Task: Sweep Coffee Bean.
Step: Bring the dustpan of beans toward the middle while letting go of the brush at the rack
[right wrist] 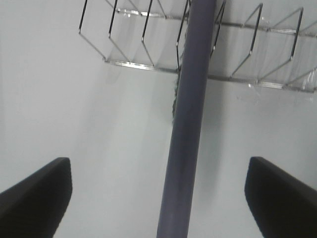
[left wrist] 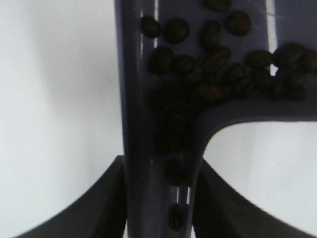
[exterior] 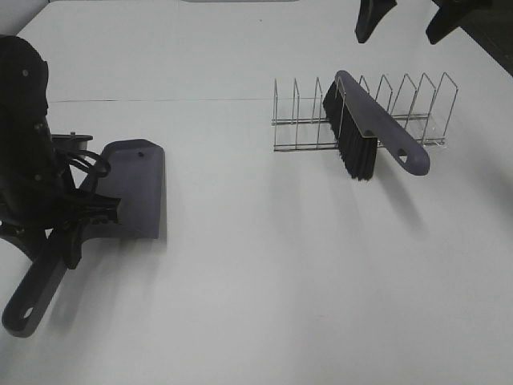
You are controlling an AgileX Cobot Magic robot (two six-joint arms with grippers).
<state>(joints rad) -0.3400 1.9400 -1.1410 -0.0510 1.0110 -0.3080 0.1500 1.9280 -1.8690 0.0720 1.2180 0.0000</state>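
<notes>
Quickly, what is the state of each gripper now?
Left gripper: shut on the dustpan handle.
Right gripper: open, holding nothing, above the brush.

In the high view the left arm (exterior: 32, 152) covers the place where the dustpan (exterior: 136, 188) joins its handle, so the left tool's hold is not visible there. The coffee beans (left wrist: 208, 64) are inside the pan but cannot be seen from above. In the left wrist view they are blurred and cut by the frame edge. The right tool (exterior: 417, 18) is cut by the top edge. The brush (exterior: 365, 128) bristles are nearly hidden in the right wrist view.
</notes>
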